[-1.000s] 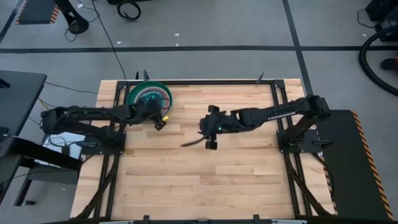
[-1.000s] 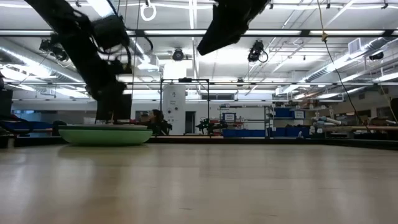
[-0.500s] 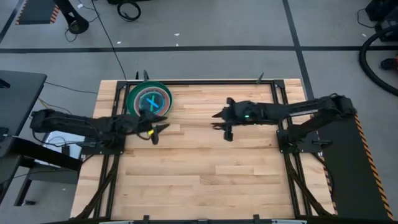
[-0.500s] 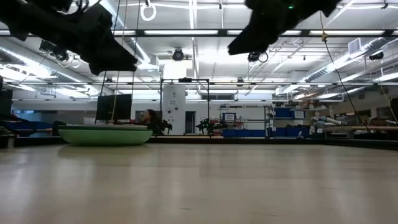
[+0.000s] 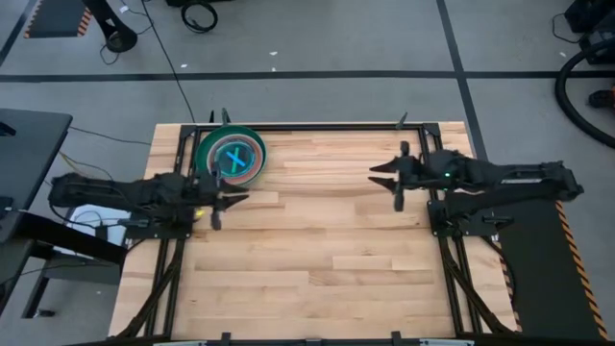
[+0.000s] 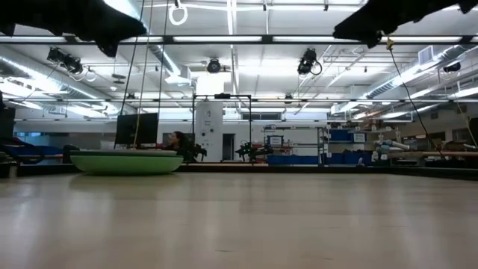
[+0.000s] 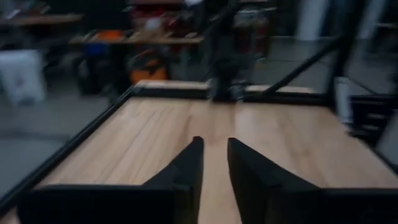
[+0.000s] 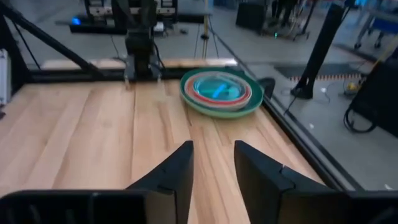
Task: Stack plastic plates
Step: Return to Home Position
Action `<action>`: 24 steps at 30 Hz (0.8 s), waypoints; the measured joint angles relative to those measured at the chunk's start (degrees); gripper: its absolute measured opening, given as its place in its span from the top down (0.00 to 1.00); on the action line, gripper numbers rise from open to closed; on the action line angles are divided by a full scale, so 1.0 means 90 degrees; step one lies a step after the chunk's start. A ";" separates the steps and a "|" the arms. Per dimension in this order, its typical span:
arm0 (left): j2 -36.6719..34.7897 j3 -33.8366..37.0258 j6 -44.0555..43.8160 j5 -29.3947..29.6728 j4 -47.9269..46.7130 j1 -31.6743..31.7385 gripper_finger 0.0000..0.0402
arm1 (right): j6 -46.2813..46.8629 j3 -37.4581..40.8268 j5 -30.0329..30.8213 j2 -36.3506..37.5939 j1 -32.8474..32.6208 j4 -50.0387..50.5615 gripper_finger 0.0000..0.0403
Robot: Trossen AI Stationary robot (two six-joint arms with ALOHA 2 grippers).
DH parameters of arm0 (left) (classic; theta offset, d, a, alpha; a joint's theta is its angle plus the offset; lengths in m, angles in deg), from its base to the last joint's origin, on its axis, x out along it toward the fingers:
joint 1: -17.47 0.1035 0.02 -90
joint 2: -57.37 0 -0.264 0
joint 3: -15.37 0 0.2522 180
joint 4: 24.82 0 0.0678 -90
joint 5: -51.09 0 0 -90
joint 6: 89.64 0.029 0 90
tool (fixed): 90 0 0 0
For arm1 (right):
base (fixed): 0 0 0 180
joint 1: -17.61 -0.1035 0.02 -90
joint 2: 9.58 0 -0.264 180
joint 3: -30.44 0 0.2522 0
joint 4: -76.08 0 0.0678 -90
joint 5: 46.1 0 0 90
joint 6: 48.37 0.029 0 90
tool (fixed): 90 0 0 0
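Note:
The plastic plates (image 5: 231, 156) sit nested in one stack at the table's far left: a large green plate at the bottom, pink and red rims inside it, a translucent cyan plate on top. The stack also shows in the right wrist view (image 8: 219, 91) and the low view (image 6: 125, 162). My left gripper (image 5: 223, 204) is open and empty, just near of the stack by the left edge; its wrist view (image 7: 214, 149) shows only bare table. My right gripper (image 5: 384, 183) is open and empty at the far right and points toward the stack (image 8: 211, 152).
The wooden table top (image 5: 317, 250) is framed by a black rail (image 5: 317, 126). The base of the right arm (image 7: 222, 68) stands at the right edge and the base of the left arm (image 8: 140, 43) at the left edge. Workshop benches fill the room behind.
My left gripper has risen from beside the stack. My right gripper has drawn back from the table's middle toward the right edge. Both have risen to the top edge of the low view. The stack has stayed in place with the cyan plate on top.

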 joint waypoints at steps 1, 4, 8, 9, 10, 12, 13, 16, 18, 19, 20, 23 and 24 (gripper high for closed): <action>-0.0133 0.0000 0.0138 -0.0189 -0.0023 0.0000 0.82 | -0.0009 0.0125 0.0000 0.0212 0.0000 -0.0053 0.70; -0.0399 0.0000 0.0281 -0.0477 -0.0019 -0.0002 0.90 | -0.0052 0.0575 -0.0036 0.0852 0.0000 -0.0265 0.75; -0.0808 0.0000 0.0414 -0.0493 -0.0215 -0.0002 0.98 | 0.0039 0.0906 -0.0034 0.1778 0.0002 0.0056 0.82; -0.0962 0.0001 0.0437 -0.0493 -0.0336 -0.0002 0.98 | 0.0117 0.0918 -0.0031 0.2040 0.0002 0.0288 0.84; -0.1124 0.0002 0.0447 -0.0493 -0.0470 -0.0002 0.98 | 0.0225 0.0926 -0.0022 0.2287 0.0002 0.0477 0.86; -0.1450 0.0002 0.0453 -0.0495 -0.0743 -0.0001 0.98 | 0.0423 0.0972 -0.0029 0.2776 0.0002 0.0720 0.90; -0.1589 0.0002 0.0454 -0.0496 -0.0826 -0.0005 0.97 | 0.0507 0.1025 -0.0039 0.2996 0.0001 0.0814 0.92; -0.1953 0.0002 0.0451 -0.0496 -0.1015 -0.0010 0.97 | 0.0649 0.1278 -0.0205 0.3621 -0.0007 0.0963 0.97; -0.2125 0.0002 0.0450 -0.0507 -0.1115 -0.0010 0.98 | 0.0728 0.1444 -0.0257 0.4020 -0.0007 0.0916 0.98; -0.2195 0.0002 0.0447 -0.0527 -0.1174 -0.0010 0.98 | 0.0743 0.1530 -0.0257 0.4212 -0.0007 0.0915 0.98; -0.2250 0.0002 0.0432 -0.0552 -0.1209 -0.0010 0.98 | 0.0745 0.1615 -0.0262 0.4396 -0.0007 0.0922 0.98; -0.2371 0.0006 0.0414 -0.0569 -0.1292 -0.0010 0.98 | 0.0746 0.1702 -0.0283 0.4411 -0.0008 0.0890 0.97; -0.2374 0.0027 0.0411 -0.0569 -0.1253 -0.0020 0.98 | 0.0749 0.1703 -0.0284 0.4358 -0.0007 0.0836 0.96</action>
